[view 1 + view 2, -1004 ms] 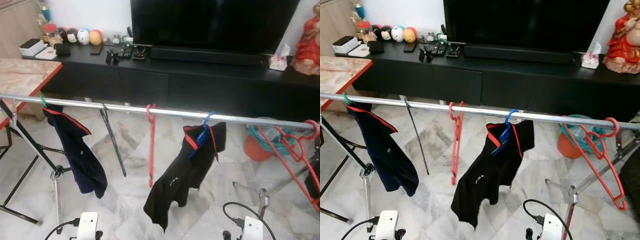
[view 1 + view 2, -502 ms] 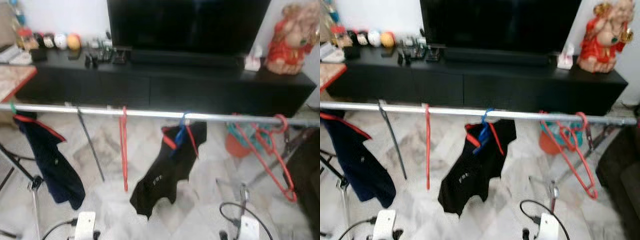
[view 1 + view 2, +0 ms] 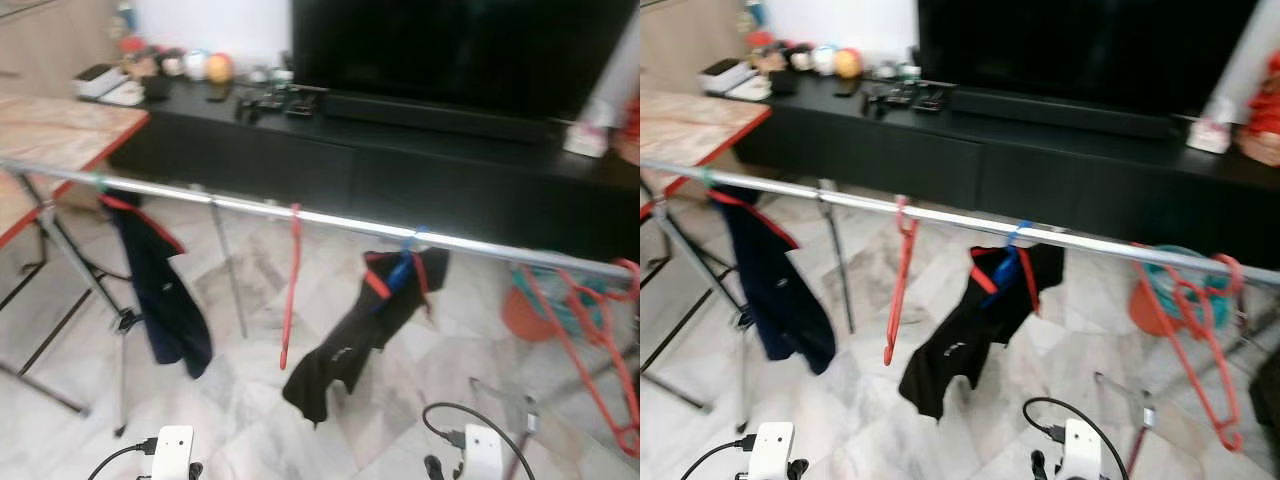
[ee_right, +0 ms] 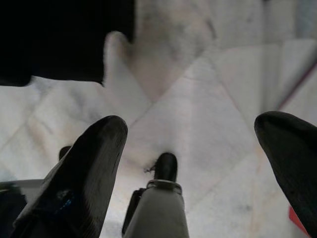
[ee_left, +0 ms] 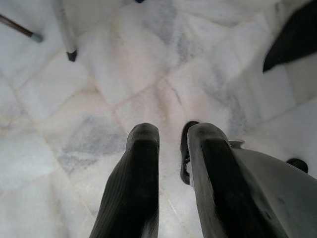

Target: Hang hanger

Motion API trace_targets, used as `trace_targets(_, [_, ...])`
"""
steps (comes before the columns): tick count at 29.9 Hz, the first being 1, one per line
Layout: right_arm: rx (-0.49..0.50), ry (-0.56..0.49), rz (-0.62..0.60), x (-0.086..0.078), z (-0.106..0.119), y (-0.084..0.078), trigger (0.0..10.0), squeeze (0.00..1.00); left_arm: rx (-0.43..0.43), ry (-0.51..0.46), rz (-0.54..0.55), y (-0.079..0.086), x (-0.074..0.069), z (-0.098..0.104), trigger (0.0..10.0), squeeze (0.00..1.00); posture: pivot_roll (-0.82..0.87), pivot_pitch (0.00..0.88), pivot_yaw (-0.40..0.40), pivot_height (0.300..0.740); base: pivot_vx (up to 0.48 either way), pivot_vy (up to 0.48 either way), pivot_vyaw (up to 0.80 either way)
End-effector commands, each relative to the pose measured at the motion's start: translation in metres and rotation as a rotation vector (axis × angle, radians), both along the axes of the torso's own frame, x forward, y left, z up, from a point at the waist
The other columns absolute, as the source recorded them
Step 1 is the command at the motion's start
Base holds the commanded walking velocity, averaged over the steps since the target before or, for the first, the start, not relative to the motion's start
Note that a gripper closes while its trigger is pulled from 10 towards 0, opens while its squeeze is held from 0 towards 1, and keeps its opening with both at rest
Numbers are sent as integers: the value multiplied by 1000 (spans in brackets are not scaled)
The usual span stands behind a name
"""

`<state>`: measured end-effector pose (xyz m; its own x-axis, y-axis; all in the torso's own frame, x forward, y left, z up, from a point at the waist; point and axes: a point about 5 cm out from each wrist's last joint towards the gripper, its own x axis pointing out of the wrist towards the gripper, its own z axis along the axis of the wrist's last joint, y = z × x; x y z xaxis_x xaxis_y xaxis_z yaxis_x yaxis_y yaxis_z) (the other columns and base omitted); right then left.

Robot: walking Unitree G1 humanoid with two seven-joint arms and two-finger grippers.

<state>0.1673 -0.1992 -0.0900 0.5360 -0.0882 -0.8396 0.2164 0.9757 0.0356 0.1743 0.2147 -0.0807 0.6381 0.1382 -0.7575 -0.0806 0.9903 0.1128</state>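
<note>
A metal rail [image 3: 330,219] crosses mid-frame. A red hanger [image 3: 290,290] hangs at its centre, beside a black shirt [image 3: 355,335]; one more red hanger hangs at right. Left gripper [image 5: 171,144], fingers pressed nearly together, and right gripper [image 4: 193,144], fingers spread wide, point at the floor, empty.

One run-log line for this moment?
left gripper: shut, empty, over floor | right gripper: open, empty | rail: red hanger, black shirt hung
</note>
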Motion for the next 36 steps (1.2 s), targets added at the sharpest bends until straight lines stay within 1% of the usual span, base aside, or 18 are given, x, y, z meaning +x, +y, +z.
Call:
trace_targets(1, [2,25,-5,-9,-3,-3,10000,0,-1,10,13,-1,-2,-1,10000,0,36,0,-45,740,0,0,800])
trace_targets(6, [17,33,10,-13,-5,0,10000,0,1,8,15,-1,-2,-1,10000,0,36,0,-46,740,0,0,800])
trace_targets(8, [14,44,45,-16,-7,2,10000,0,0,5,17,-1,-1,-1,10000,0,36,0,-46,740,0,0,800])
trace_targets(10, [14,52,49,-18,-8,3,10000,0,-1,3,17,-2,-1,-1,10000,0,36,0,-46,740,0,0,800])
trace_targets(16, [20,49,42,-15,-6,1,10000,0,-5,-1,22,-2,0,0,10000,0,37,0,-47,740,0,0,789])
trace_targets(19, [41,49,29,-16,-7,3,10000,0,-7,-3,24,-1,0,0,10000,0,36,0,-47,740,0,0,0])
trace_targets(29, [54,50,62,-16,-7,5,10000,0,4,-29,33,0,2,2,10000,0,39,0,-48,740,0,0,0])
trace_targets(36, [60,47,94,-14,-6,6,10000,0,8,-32,32,0,3,2,10000,0,36,0,-48,740,316,0,0])
